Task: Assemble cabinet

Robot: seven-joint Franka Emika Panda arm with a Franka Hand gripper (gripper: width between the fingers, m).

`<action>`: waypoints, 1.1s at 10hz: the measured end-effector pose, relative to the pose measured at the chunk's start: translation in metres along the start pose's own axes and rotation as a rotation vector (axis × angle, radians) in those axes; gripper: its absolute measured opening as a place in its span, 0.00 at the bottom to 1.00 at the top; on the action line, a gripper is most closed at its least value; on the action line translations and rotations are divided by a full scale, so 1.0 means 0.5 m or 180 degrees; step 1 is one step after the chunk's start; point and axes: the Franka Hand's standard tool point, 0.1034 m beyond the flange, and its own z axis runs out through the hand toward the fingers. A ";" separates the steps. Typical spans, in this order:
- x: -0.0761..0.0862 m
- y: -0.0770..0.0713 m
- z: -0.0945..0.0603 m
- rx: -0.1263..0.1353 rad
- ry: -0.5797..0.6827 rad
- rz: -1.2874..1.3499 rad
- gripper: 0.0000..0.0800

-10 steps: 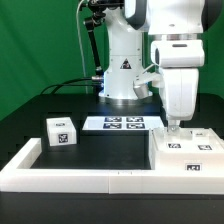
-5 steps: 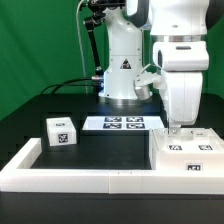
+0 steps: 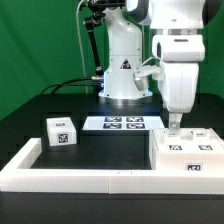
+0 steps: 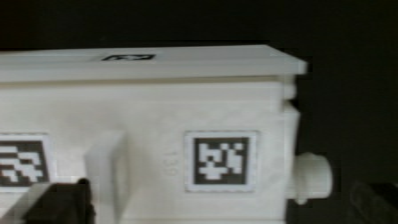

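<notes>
Hovering above the far edge of the large white boxy plastic cabinet shell, at the exterior view's right, the gripper is opening to let go; the next move calls for a lift up and away. The small white tagged drawer block sits well apart, on the left. Finger gap is fairly wide and still growing.

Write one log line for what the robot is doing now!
gripper over cabinet | grip: opening | small block apart on exterior view's left
</notes>
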 end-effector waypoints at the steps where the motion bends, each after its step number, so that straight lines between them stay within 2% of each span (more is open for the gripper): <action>1: 0.000 -0.019 -0.009 -0.0048 0.0005 0.0114 0.91; 2: 0.002 -0.038 -0.018 -0.0129 0.0027 0.0212 0.98; 4: 0.019 -0.100 -0.027 -0.0246 0.0092 0.0642 1.00; 5: 0.040 -0.121 -0.023 -0.0258 0.0132 0.0962 1.00; 6: 0.067 -0.131 -0.019 -0.0329 0.0218 0.1036 1.00; 9: 0.071 -0.137 -0.014 -0.0312 0.0226 0.1050 1.00; 11: 0.073 -0.137 -0.014 -0.0287 0.0262 0.1496 1.00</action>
